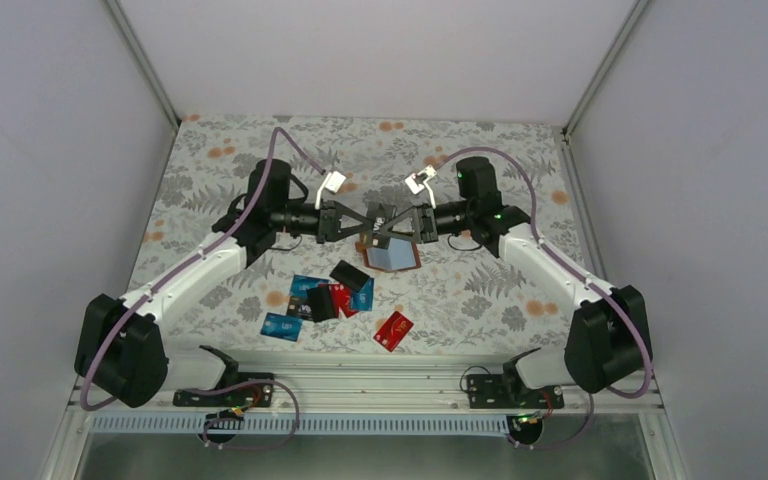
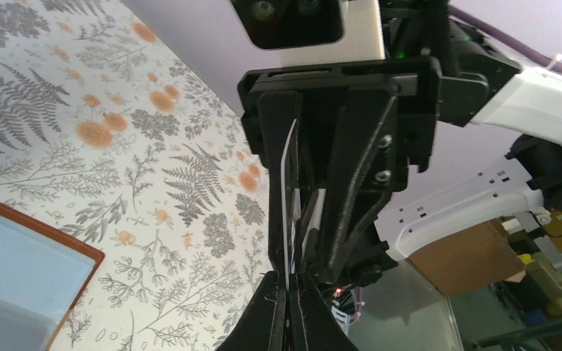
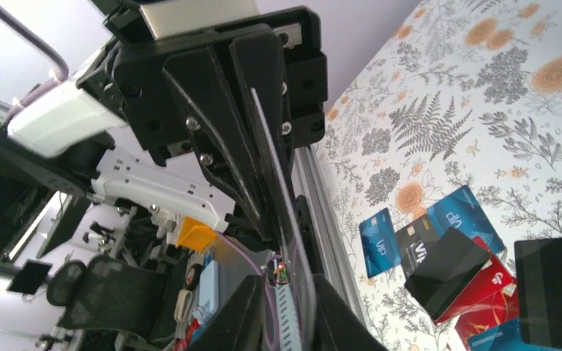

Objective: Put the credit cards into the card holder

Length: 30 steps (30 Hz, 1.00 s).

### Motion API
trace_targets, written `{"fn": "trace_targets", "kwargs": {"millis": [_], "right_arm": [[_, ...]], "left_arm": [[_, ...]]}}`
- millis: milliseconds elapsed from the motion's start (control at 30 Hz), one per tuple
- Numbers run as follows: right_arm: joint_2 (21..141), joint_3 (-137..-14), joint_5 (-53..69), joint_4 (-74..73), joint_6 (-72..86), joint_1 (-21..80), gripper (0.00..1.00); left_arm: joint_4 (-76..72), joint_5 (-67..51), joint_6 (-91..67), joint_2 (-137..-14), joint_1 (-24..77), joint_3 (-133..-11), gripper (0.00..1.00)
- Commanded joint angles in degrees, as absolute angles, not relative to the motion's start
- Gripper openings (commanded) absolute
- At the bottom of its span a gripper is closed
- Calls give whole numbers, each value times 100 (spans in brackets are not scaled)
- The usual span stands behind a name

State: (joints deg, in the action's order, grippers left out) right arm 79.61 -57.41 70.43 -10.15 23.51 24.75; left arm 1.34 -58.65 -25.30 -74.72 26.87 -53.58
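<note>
The card holder lies open on the table, reddish-brown rim and greyish sleeves up; it also shows in the left wrist view. Both grippers meet tip to tip high above and behind it. My left gripper is shut on a thin card seen edge-on. My right gripper is open, its jaws either side of the same card, which lies near one finger. Several loose blue, red and black credit cards lie piled in front of the holder.
A red card and a blue card lie apart near the front rail. The floral tablecloth covers the table. White walls close the left, right and back sides.
</note>
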Motion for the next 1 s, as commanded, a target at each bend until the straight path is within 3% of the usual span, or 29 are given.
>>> {"fn": "trace_targets", "kwargs": {"millis": [0, 133, 333, 600, 967], "right_arm": [[7856, -6109, 6430, -1460, 1998, 2547, 25], [7863, -6014, 4999, -1899, 2167, 2271, 40], [7974, -5238, 4162, -1717, 2887, 1572, 39], [8359, -5083, 3907, -1698, 2944, 1445, 39], [9100, -5266, 4312, -1325, 2878, 1466, 36]], "left_arm": [[120, -5314, -2668, -7433, 2731, -5213, 2], [303, -4606, -2903, -7519, 2762, -5105, 2], [224, -3971, -3202, -7929, 3149, -4980, 2], [615, -3189, -3818, -9002, 3443, -5648, 2], [920, -2836, -4069, -10043, 3577, -6321, 2]]}}
